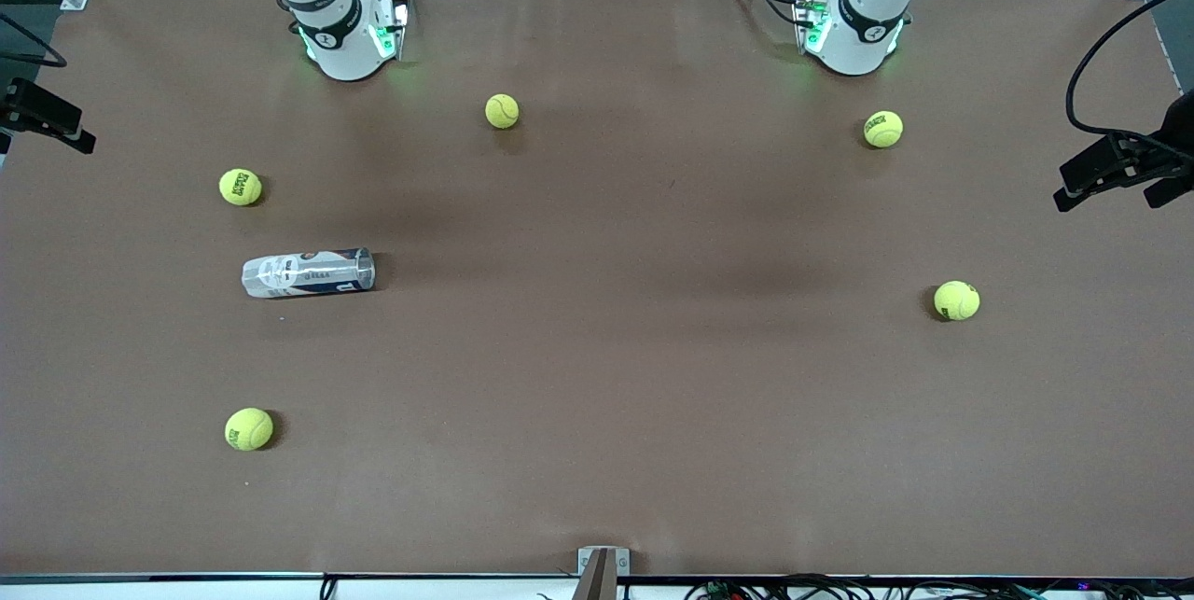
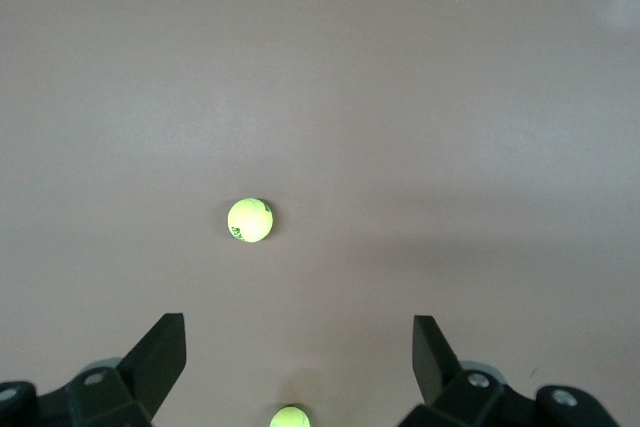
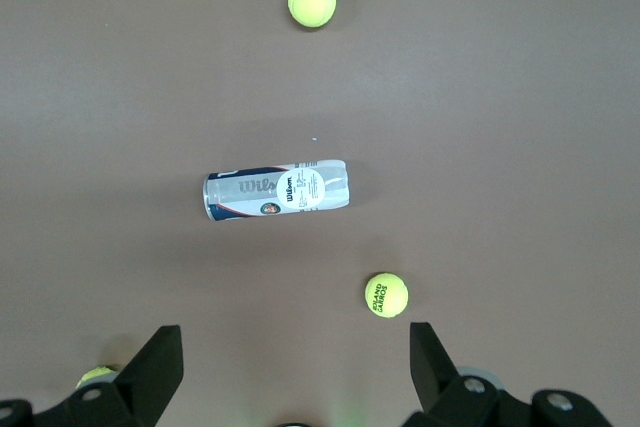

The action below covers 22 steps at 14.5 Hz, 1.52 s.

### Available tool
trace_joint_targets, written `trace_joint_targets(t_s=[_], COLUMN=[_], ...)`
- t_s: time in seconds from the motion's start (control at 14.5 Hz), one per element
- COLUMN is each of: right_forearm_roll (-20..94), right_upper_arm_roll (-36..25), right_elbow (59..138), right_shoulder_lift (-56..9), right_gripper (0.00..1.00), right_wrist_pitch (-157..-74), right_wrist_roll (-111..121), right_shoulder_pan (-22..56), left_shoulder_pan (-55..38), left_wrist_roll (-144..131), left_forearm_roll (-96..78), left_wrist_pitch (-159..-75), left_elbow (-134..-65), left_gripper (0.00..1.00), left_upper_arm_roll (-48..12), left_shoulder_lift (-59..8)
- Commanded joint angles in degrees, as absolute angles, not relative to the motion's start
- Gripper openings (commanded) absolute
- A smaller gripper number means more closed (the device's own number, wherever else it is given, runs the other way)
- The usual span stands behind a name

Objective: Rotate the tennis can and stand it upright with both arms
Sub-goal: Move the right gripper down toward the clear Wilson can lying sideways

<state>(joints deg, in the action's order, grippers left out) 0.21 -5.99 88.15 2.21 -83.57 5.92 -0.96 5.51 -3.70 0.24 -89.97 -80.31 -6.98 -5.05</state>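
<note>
The tennis can (image 1: 308, 272) lies on its side on the brown table, toward the right arm's end; it also shows in the right wrist view (image 3: 277, 190), with its navy-and-white label up. My right gripper (image 3: 295, 335) is open and empty, high over the table, with the can well clear of its fingers. My left gripper (image 2: 298, 332) is open and empty, high over the table near a tennis ball (image 2: 290, 417). The front view shows the right arm's base (image 1: 345, 40) and the left arm's base (image 1: 853, 31); both hands are at the edges of that view.
Several loose tennis balls lie on the table: one near the can (image 1: 241, 187), one nearer the front camera (image 1: 249, 429), one between the bases (image 1: 502, 111), and two toward the left arm's end (image 1: 882, 129) (image 1: 956, 300). My black grippers show at the table's ends.
</note>
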Motion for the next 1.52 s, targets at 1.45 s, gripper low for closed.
trace_joint_targets(t_s=[1.45], right_forearm_roll=[1.14], right_upper_arm_roll=[-5.54], right_elbow=[97.53], right_shoulder_lift=[-18.19], right_gripper=[1.00], right_wrist_pitch=[-97.97], right_wrist_roll=[-70.82], right_shoulder_pan=[-4.13], left_shoulder_pan=[5.71], left_wrist_roll=[-2.64], left_forearm_roll=[1.05], left_wrist_pitch=[-89.56], left_elbow=[-80.07], left_gripper=[1.00], left_upper_arm_roll=[-7.03], left_shoulder_lift=[-4.39])
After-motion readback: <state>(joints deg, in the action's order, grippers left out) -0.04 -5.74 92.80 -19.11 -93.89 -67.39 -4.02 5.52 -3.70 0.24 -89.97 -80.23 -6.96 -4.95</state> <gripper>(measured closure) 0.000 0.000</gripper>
